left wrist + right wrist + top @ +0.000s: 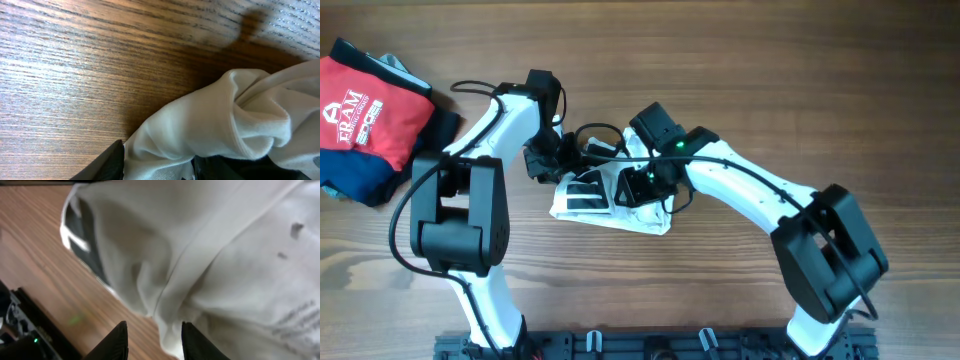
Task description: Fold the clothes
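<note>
counter: brown wood-grain counter (800, 90) carrying everything | clothes: white soft fabric shirt with black block print (630, 215) lying bunched, well apart from red folded garment (370, 115) | left tool (157, 162) pinching the shirt's edge nearer that garment | right tool (152, 340) closing on the farther fold | step: folding underway, judging by the bunching | next: needing a fresh edge grasp and flattening

We see a white shirt (595, 195) printed with black block stripes; up close its cloth also shows faint grey lettering and a few dark specks. At the far left, the folded garment (370, 115) is red with a white logo, and the garment (360, 185) under it is navy. The table (800, 60) is brown wood with darker streaked grain. The left arm (470, 210) and right arm (760, 190) are white with black joints. A light (678, 147) on the right one glows green. The rail (650, 345) along the near edge is black.
</note>
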### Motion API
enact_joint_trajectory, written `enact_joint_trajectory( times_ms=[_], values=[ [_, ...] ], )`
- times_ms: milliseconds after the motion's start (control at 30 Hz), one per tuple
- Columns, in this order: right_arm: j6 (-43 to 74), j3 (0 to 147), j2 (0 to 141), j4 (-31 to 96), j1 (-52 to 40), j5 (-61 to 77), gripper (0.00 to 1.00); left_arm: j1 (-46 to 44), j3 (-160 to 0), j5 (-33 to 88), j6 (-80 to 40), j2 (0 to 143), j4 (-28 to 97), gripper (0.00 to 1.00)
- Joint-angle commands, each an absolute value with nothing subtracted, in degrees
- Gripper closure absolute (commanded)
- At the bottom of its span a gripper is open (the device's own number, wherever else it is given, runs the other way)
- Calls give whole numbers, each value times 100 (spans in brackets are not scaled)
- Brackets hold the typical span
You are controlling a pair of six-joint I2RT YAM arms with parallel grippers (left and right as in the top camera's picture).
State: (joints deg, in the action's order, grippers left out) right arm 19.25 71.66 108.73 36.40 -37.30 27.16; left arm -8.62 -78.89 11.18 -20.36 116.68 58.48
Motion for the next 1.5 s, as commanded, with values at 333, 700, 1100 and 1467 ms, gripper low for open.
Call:
enact_joint_trajectory(
  times_ms=[333,700,1100,1467],
  values=[
    [2104,7166,11279,3286,-3728,3376,96,-891,-7782,1079,-1970,11730,5833,56],
    [3103,7166,11266,4762,-3688,1431,96,-891,-7782,1079,-1970,11730,5830,55],
    [1269,7166,10748,4230,-3688,3393,91,-891,-7782,1076,-1970,11730,5828,55],
    [1717,7164,11034,3743,-3701,2644,56,-891,-7782,1079,-1970,11730,5828,55]
  ],
)
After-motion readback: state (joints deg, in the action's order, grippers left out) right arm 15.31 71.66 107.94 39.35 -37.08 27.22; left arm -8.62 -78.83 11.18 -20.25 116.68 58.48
